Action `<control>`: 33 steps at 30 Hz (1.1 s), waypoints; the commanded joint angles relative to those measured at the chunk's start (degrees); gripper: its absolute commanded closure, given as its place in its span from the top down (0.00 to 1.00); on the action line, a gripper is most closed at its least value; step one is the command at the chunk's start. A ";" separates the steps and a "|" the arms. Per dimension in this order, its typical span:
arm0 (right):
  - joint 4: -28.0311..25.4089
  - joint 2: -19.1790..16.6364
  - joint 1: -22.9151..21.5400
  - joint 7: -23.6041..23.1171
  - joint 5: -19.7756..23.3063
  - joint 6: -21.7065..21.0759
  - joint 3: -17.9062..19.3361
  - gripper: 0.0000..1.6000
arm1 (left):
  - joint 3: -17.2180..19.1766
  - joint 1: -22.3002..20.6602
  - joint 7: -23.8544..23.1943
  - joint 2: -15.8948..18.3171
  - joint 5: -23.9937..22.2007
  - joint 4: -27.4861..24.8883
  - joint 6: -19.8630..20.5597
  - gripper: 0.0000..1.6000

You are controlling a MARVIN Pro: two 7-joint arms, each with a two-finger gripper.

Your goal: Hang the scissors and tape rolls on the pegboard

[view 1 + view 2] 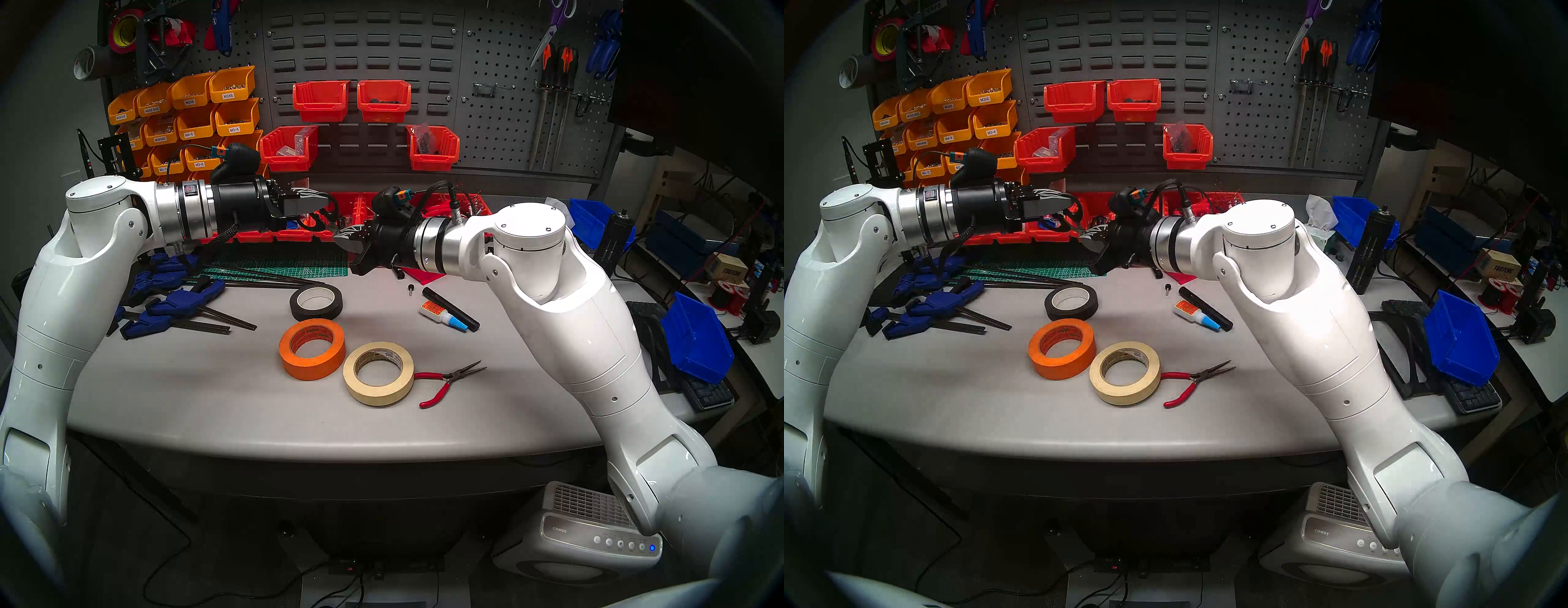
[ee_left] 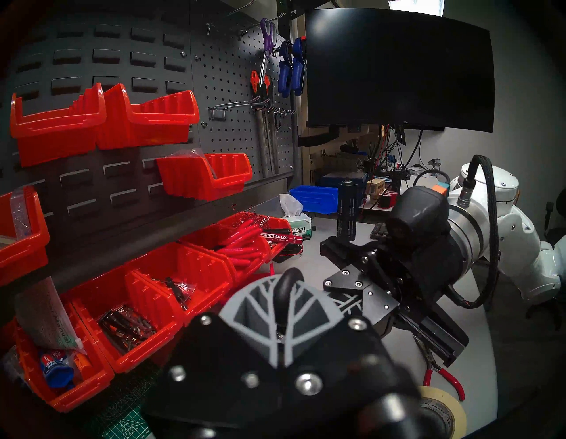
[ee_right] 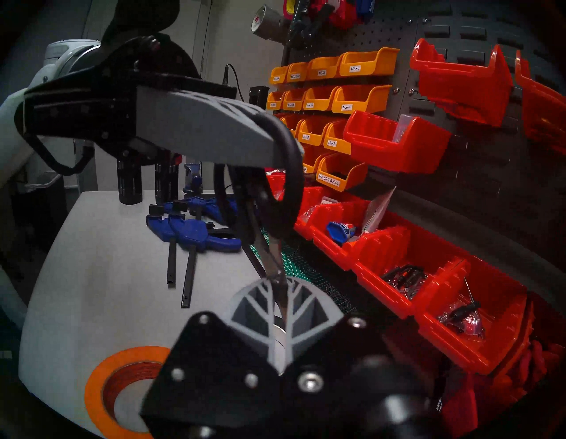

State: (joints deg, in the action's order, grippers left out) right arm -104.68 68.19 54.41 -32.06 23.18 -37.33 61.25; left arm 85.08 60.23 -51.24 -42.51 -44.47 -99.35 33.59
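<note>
The scissors, with black loop handles and silver blades, hang in the air between my two grippers over the back of the table. My left gripper is shut on a handle loop. My right gripper is shut on the blades, just below and right of the left one. The orange tape roll and the cream tape roll lie flat side by side on the table's front middle. The pegboard, with a bare wire hook, stands at the back right.
A black tape roll, red-handled pliers, a glue bottle and blue clamps lie on the grey table. Red bins hang on the louvred panel. Purple scissors and files hang on the pegboard.
</note>
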 commanded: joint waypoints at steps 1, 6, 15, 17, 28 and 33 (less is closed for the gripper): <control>-2.30 1.06 -1.35 -0.55 1.35 1.29 1.90 0.00 | -1.31 -3.44 -2.77 0.27 -0.48 1.38 0.47 0.18; -2.07 0.59 -2.00 -1.20 0.73 1.14 1.74 0.00 | -3.00 -4.52 -5.34 1.05 0.33 2.58 -0.36 0.20; -1.56 -0.78 -4.64 -3.37 -0.70 0.30 0.86 0.00 | -4.27 -5.83 -7.41 2.04 1.05 3.40 -1.64 0.24; -1.71 -0.50 -4.94 -3.64 -0.67 0.16 1.00 0.00 | -4.48 -6.26 -8.33 2.25 1.10 3.69 -1.95 0.29; -1.37 0.40 -6.51 -5.59 -0.99 -0.39 0.72 0.00 | -6.33 -7.85 -12.18 2.92 2.47 4.71 -3.47 0.88; -1.25 0.11 -6.59 -6.09 -1.08 -0.67 0.86 0.00 | -6.65 -8.73 -12.87 2.93 3.21 5.67 -3.98 1.00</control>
State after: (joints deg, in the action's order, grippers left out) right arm -104.53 67.60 50.90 -38.04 22.04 -38.17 61.00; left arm 77.89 54.64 -62.79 -39.69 -41.24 -94.16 30.51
